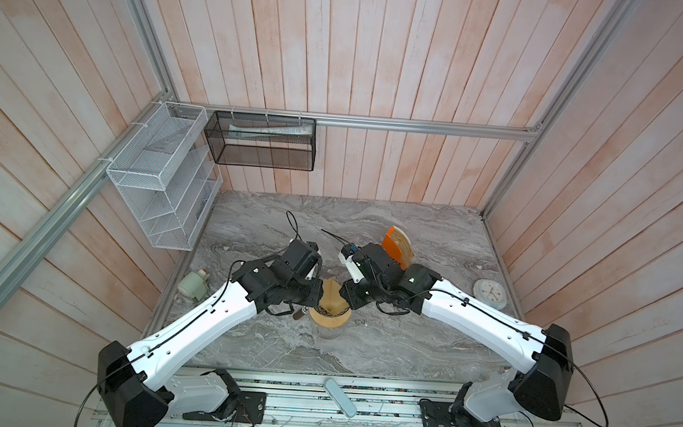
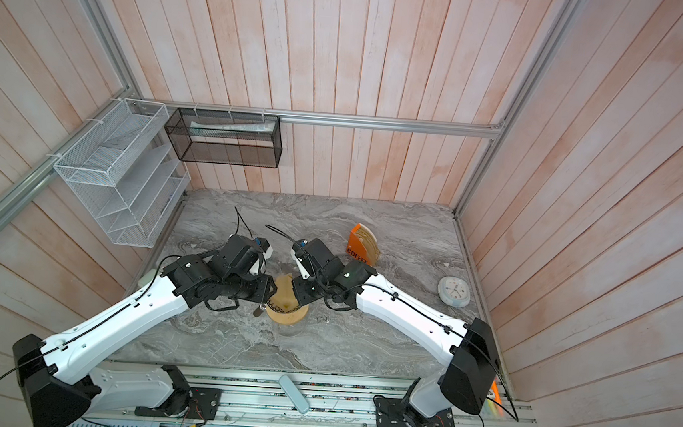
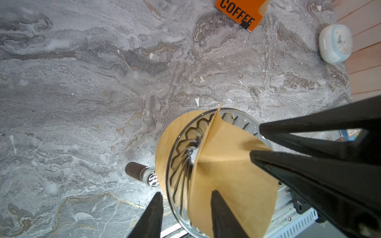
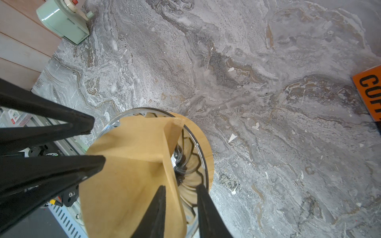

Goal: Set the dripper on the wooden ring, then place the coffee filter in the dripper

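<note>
Left end effector (image 3: 186,193) and right end effector (image 4: 181,186) hang unclenched, jaws parted at the rim of the dripper (image 3: 181,148) on the worktop (image 3: 82,82); the coffee filter (image 3: 231,164) sits inside, half-folded; withdrawing well likely means lifting straight up, clear of the paper.

Place: robot test booth dressed as a kitchen
Signs: aluminium frame (image 1: 421,126), plank walls (image 1: 386,51), marble counter (image 1: 404,353), white wire rack (image 1: 155,175)
</note>
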`<state>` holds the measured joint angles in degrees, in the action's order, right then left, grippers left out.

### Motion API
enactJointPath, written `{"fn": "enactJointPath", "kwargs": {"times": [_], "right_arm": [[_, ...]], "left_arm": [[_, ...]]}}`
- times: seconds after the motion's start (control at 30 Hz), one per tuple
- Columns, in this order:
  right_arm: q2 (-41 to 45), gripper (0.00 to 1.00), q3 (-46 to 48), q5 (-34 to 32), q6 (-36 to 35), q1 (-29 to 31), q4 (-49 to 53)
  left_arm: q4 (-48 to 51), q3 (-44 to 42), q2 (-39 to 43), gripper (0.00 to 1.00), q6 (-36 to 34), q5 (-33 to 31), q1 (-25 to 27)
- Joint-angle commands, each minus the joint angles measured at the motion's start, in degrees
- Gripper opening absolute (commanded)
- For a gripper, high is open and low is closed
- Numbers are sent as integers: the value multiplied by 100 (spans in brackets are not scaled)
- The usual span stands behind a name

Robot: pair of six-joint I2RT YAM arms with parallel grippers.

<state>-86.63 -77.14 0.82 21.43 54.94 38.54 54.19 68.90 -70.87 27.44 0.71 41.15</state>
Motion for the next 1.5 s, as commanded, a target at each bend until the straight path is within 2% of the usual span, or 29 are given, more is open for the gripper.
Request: {"fn": "enactJointPath", "kwargs": {"times": [0.0, 0.2, 0.37, 0.63, 1.47], "right_arm": [[206, 29, -227, -226, 62, -18, 224], [296, 29, -241, -275, 59, -9, 168], [323, 18, -213, -146, 25, -9, 34], [165, 14, -121, -130, -60, -9, -83], [-55, 13, 227, -1, -92, -45, -283]], "left_arm": [[41, 249, 190, 41, 16, -257, -27], [-105, 306, 227, 31, -113, -107, -28], [-311, 257, 170, 23, -212, 236, -27], [-471, 95, 10, 22, -271, 395, -28], [-587, -473, 196, 21, -143, 350, -28]]}}
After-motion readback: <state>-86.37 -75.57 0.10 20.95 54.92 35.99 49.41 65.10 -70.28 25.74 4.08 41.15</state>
